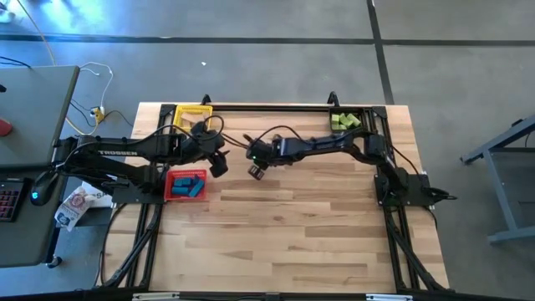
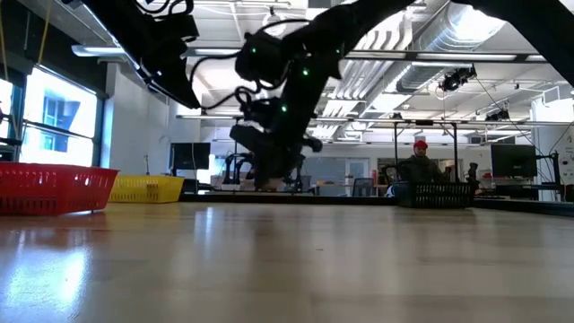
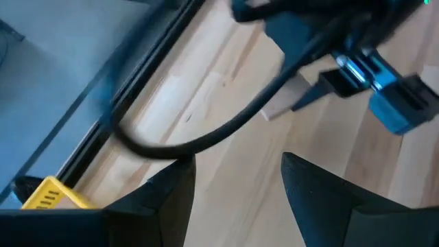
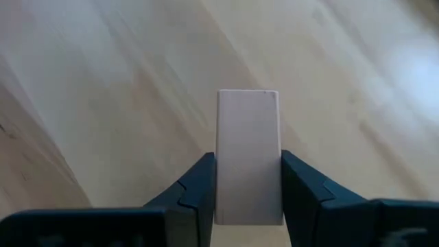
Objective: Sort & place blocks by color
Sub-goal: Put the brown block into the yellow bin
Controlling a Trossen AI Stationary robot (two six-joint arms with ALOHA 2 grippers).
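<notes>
My right gripper (image 1: 256, 170) hangs over the middle of the table, shut on a plain tan wooden block (image 4: 248, 137). The left wrist view shows the same block (image 3: 285, 104) ahead of my left fingers. My left gripper (image 1: 219, 164) is open and empty, just left of the right one and beside the red bin (image 1: 173, 194). Blue blocks (image 1: 190, 182) lie in the red bin. Light green blocks (image 1: 343, 121) lie in the black bin (image 1: 364, 111) at the far right corner. My right gripper pinches the tan block between its two fingers (image 4: 195, 189), one on each long side, at the block's near end (image 4: 248, 202). The block's free end (image 4: 248, 103) sticks out past the fingertips. The fingers point down, and the block is clear of the table.
A yellow bin (image 1: 192, 111) stands at the far edge, left of centre. The bare wooden tabletop (image 1: 292, 234) stretches across the near half. The left arm's cable (image 3: 206, 137) loops between the two grippers. A person sits in the room beyond the table (image 2: 420, 161).
</notes>
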